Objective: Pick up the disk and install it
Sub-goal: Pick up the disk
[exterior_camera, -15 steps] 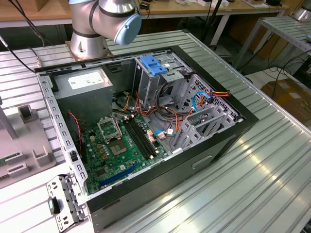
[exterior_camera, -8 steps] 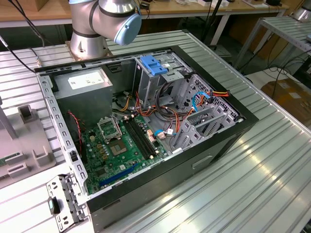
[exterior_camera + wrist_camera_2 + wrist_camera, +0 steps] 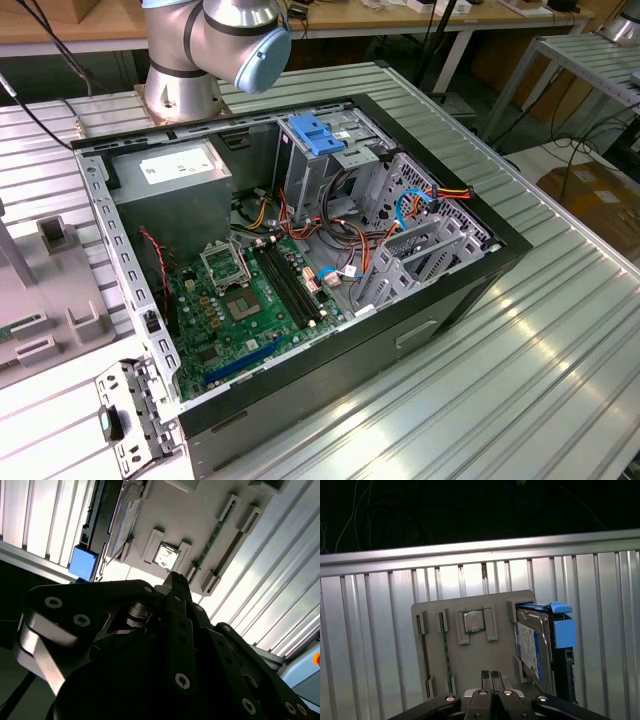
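In the exterior view an open computer case (image 3: 320,375) sits on the bench (image 3: 540,380); in the first wrist view the tool (image 3: 491,674), closed and empty, hangs above a grey holder (image 3: 470,660) whose end slot keeps the disk (image 3: 534,645) on edge, off to one side, lengthwise along the tool's heading; in the second wrist view the disk (image 3: 125,522) likewise sits aside of it.

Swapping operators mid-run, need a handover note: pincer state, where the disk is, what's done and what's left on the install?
Pincer: shut, holding nothing, poised at the grey parts tray, not touching the disk.
Disk: on edge in a slot at one end of the tray, blue rails on, with the processor chip in the neighbouring holder.
Computer case: lying open on the slatted table in the exterior view, board and cables exposed.
Done: nothing that shows; the disk is not picked up.
Left: the pick-up and the install, both.
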Controlling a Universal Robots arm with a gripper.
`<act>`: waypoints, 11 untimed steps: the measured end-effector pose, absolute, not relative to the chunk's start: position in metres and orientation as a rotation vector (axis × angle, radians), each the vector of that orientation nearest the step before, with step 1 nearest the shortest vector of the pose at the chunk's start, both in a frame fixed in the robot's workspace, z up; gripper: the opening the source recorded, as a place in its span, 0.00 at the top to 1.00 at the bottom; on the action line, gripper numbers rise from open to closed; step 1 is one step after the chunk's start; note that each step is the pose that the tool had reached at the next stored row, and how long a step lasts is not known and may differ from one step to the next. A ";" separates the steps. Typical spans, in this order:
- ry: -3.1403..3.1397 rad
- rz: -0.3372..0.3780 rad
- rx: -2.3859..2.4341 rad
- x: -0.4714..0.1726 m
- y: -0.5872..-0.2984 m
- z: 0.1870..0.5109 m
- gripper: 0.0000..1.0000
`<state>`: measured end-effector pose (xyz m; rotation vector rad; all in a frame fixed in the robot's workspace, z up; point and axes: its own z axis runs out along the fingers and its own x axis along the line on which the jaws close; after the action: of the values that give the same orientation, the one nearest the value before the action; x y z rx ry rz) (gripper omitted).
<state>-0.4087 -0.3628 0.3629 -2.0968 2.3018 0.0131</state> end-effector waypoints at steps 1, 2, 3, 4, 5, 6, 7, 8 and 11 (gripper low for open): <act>2.293 0.013 -2.106 -0.409 -0.363 0.363 0.89; 2.287 0.013 -2.113 -0.409 -0.363 0.363 0.89; 2.282 0.013 -2.119 -0.409 -0.363 0.363 0.89; 2.277 0.013 -2.124 -0.409 -0.363 0.363 0.89; 2.273 0.014 -2.129 -0.409 -0.363 0.363 0.89; 2.271 0.014 -2.130 -0.409 -0.363 0.363 0.89; 2.273 0.014 -2.129 -0.409 -0.363 0.363 0.89; 2.277 0.014 -2.124 -0.409 -0.363 0.363 0.89; 2.291 0.013 -2.109 -0.409 -0.363 0.363 0.89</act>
<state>-0.4087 -0.3629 0.3626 -2.1085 2.2912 0.0133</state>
